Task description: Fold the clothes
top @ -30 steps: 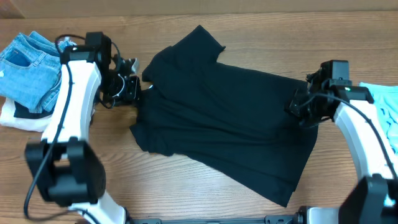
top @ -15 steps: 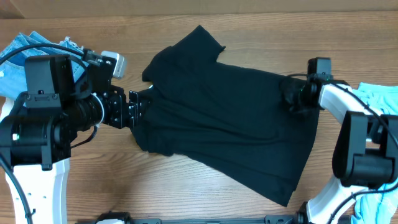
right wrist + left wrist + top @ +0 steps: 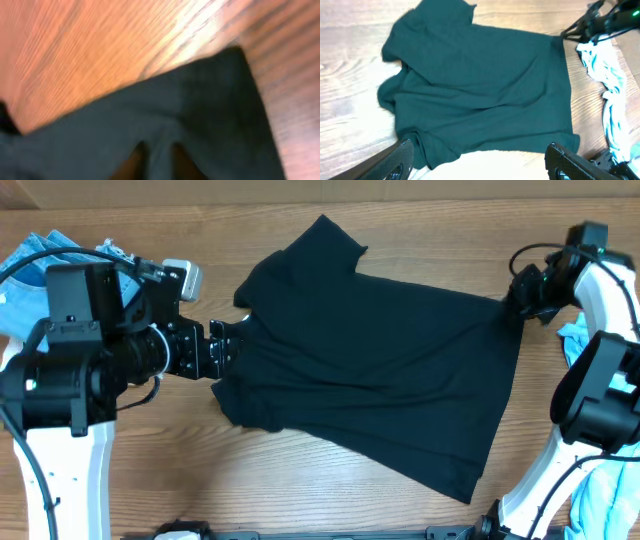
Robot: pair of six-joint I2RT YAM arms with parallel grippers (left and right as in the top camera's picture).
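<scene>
Overhead: black shirt (image 3: 370, 365) is lying lengthwise left-right; right end effector (image 3: 521, 295) is opening over its far-right corner, left end effector (image 3: 232, 348) is gaping empty high above left edge.

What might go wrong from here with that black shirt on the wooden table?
The right gripper is opening over only a corner of the black short-sleeved T-shirt; the fabric may slip out once pinched. The left gripper is open high above the shirt's bunched edge and may grab several layers. The crumpled pale blue cloth lies close to the right gripper and might get dragged along.
</scene>
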